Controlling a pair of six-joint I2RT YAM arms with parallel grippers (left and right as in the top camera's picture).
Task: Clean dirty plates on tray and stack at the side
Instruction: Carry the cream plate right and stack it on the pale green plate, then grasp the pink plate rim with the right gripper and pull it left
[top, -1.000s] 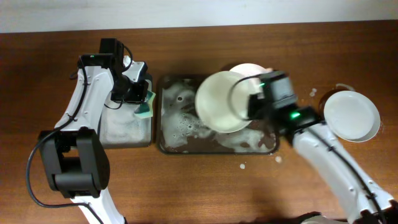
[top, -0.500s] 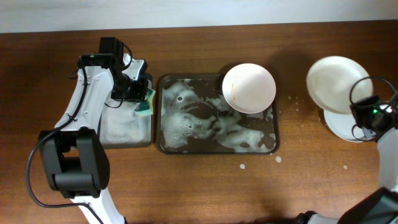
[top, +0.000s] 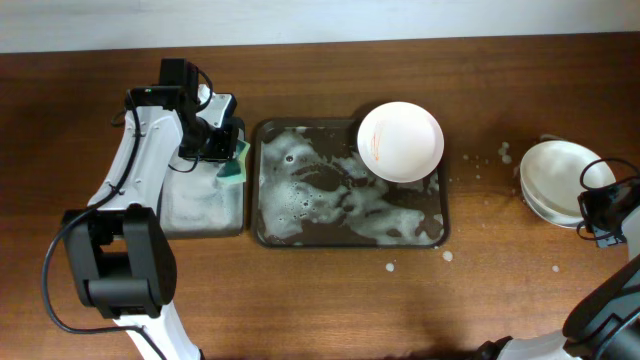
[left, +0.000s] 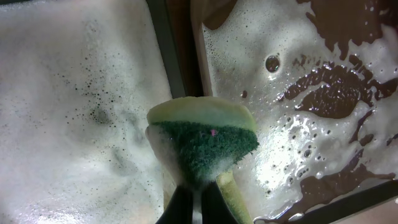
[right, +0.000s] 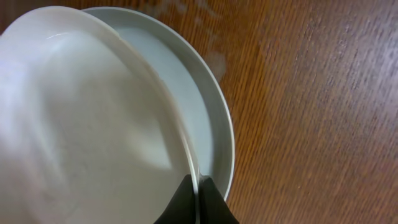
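The foamy dark tray (top: 300, 225) holds one white plate (top: 400, 141) with a faint brownish smear at its back right corner. At the right side of the table, my right gripper (top: 596, 212) is shut on the rim of a white plate (top: 556, 170), tilted just over a pale mint plate (top: 548, 207) lying on the wood. In the right wrist view my fingers (right: 198, 199) pinch the white plate (right: 81, 124) above the mint plate (right: 208, 118). My left gripper (left: 198, 202) is shut on a green sponge (left: 202, 140) over the gap between the trays.
A smaller tray (top: 200, 210) full of foam stands left of the big tray; it also shows in the left wrist view (left: 68, 106). White soap splashes (top: 502, 152) fleck the wood between the big tray and the plates at the right.
My right gripper carried the white plate from over the tray to the right and lowered it onto the mint plate. The left arm has not moved.
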